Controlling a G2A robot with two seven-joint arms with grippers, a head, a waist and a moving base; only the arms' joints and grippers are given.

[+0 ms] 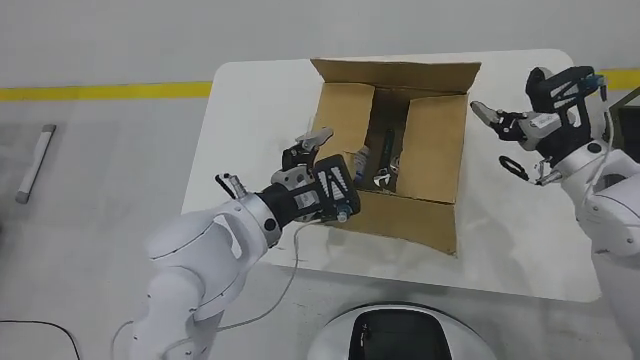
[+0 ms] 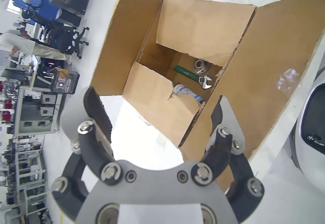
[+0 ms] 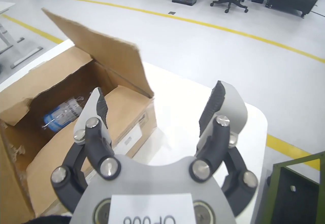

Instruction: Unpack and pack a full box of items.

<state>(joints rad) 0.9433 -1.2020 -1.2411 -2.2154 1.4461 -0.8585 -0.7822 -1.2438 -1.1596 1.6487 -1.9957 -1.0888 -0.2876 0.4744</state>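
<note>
Table (image 1: 250, 100): a smooth white top with rounded corners. It looks hard and slick, so I judge the box could slide if pushed sideways.
Box (image 1: 440, 140): sits mid-table and holds the task's items. It is brown corrugated cardboard with torn, ragged flap edges. The 12 o'clock flap stands up, while the 9 and 3 o'clock flaps lean over the mouth and leave a narrow gap. Unpacking probably goes best with one flap pressed outward first and the entry made straight down.
Left gripper (image 1: 308, 150): at the box's 9 o'clock, by the flap. Its jaws are spread wide and hold nothing, and the pads (image 2: 97, 108) are dark and ribbed.
Right gripper (image 1: 497, 138): at the box's 3 o'clock, clear of the cardboard, with its jaws likewise apart and empty.
Packet (image 2: 185, 91): crinkly clear wrap over something white and blue, on the box floor. It is likely slippery, so pinch it mid-body.
Wrench (image 2: 194, 77): an adjustable wrench with a green handle and a bright steel head. Grip the handle across its width.
Fitting (image 2: 200, 65): a round, flanged, shiny metal piece lying just beside the wrench. It is probably heavy for its size.
</note>
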